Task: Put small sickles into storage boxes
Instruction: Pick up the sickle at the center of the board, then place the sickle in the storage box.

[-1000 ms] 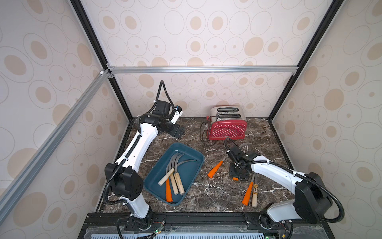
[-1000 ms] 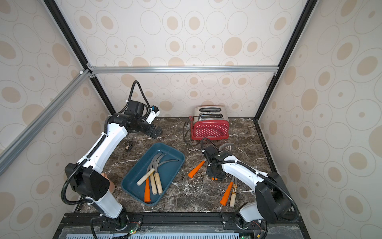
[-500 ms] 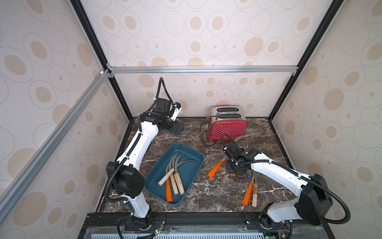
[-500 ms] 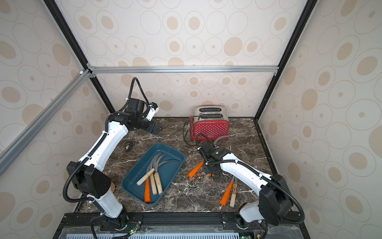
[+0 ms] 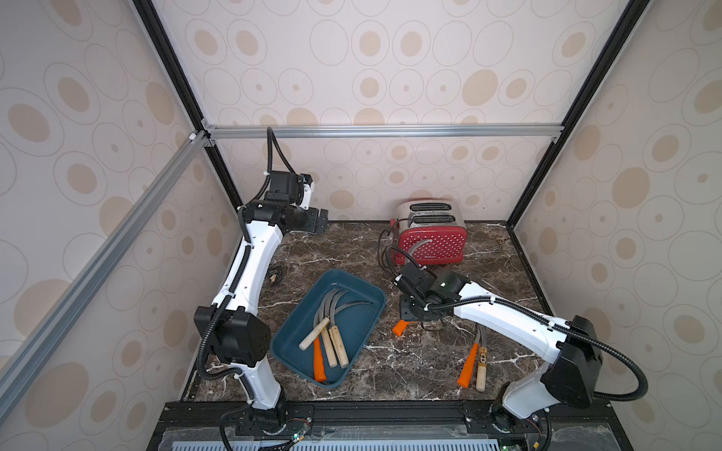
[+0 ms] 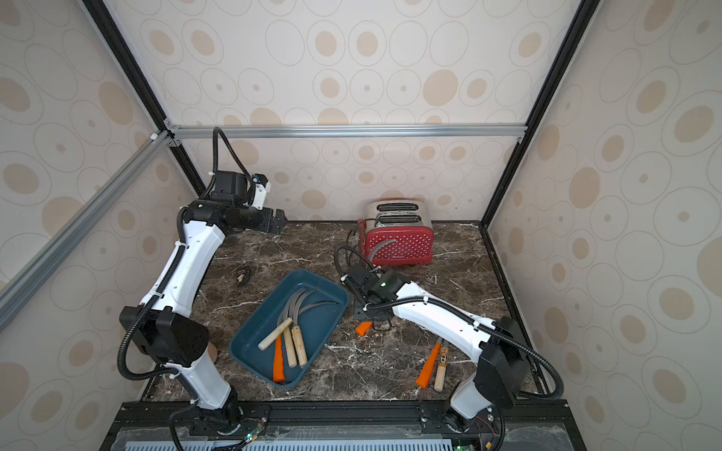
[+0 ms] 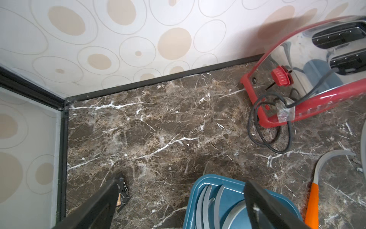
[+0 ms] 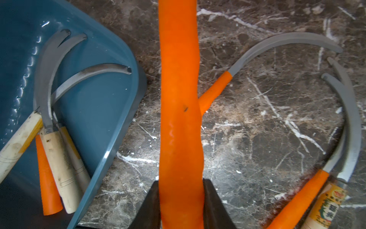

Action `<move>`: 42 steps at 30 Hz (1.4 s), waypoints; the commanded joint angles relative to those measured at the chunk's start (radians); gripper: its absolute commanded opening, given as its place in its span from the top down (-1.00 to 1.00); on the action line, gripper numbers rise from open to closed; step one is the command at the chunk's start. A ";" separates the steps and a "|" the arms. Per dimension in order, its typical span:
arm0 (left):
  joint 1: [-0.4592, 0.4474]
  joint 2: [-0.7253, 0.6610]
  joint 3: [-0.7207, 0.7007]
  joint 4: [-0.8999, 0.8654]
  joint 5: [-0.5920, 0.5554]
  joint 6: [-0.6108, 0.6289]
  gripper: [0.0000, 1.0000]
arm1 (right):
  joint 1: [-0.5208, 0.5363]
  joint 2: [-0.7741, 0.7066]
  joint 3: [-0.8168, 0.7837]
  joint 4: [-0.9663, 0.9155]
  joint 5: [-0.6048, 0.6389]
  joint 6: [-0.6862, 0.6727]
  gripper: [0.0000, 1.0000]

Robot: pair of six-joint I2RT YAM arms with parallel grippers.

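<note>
Since your right end effector (image 8: pixel 180 185) pinches the orange-handled sickle (image 8: pixel 179 89) only by its smooth handle, above the tabletop (image 8: pixel 257 138) just beside the teal tray (image 8: pixel 103 111), it may swivel and catch the rim or the four sickles (image 8: pixel 47 89) inside.

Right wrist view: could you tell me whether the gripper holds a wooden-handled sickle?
No, the right gripper is shut on an orange-handled sickle.

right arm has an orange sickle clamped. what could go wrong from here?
The right gripper clamps the held sickle with a long stretch of handle sticking out past the jaws, so it may swing or slip in transit.
The tray already holds four overlapping sickles; the new blade could snag them or end up over the rim.
</note>
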 commanded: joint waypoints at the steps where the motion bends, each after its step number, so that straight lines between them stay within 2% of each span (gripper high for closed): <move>1: 0.017 -0.021 0.019 -0.021 -0.011 -0.029 -0.98 | 0.047 0.060 0.052 0.038 -0.009 0.022 0.97; 10: 0.060 -0.089 -0.061 0.019 -0.033 -0.042 -0.98 | 0.160 0.241 0.212 0.070 -0.063 0.000 0.97; 15: 0.111 -0.096 -0.053 0.014 -0.021 -0.040 -0.98 | 0.190 0.292 0.240 0.130 -0.114 0.006 0.97; 23: 0.130 -0.117 -0.093 0.038 -0.020 -0.024 -0.98 | 0.238 0.410 0.346 0.139 -0.198 -0.017 0.97; 42: 0.133 -0.088 -0.082 0.028 0.009 -0.017 -0.98 | 0.310 0.497 0.383 0.118 -0.362 -0.007 0.97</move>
